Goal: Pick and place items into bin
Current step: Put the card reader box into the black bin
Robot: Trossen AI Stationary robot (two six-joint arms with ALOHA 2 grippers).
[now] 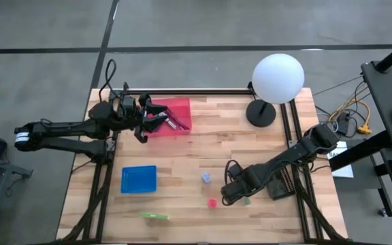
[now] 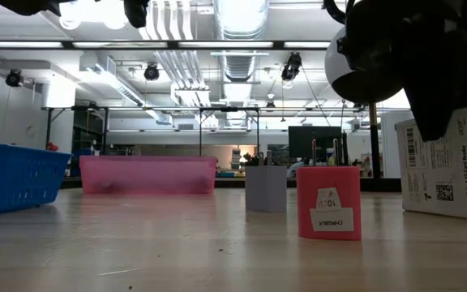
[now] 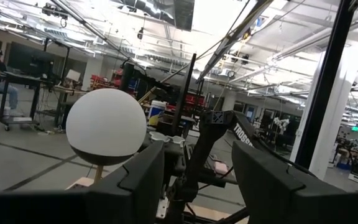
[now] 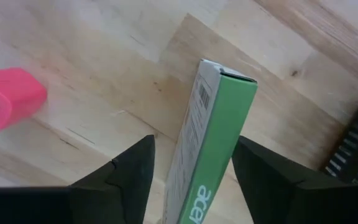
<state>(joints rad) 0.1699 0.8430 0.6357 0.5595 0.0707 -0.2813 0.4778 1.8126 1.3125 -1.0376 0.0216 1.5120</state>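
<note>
My right gripper [image 1: 235,194] [image 4: 194,142] is open, low over the table near its near edge. Its fingers stand on either side of a narrow green and white box [image 4: 213,130] [image 2: 448,166], which stands on edge on the wood. A pink block [image 1: 212,202] [image 2: 328,203] and a lavender block [image 1: 206,178] [image 2: 266,189] sit on the table just left of it. A green stick [image 1: 154,215] lies near the near edge. My left gripper [image 1: 156,116] [image 3: 197,149] is open and holds nothing, at the left rim of the pink bin [image 1: 172,117], where dark sticks [image 1: 177,123] lie. My right gripper comes at the box from above with a finger on each side of its narrow green face [image 4: 222,124]. Whether the fingers [image 4: 138,165] touch the box I cannot tell. The box stands on the table.
A blue bin [image 1: 139,179] [image 2: 14,177] sits left of centre. The white globe lamp [image 1: 278,78] stands at the far right on a black base [image 1: 260,113]. A black object [image 1: 278,185] lies beside my right arm. Bare wood lies mid-table.
</note>
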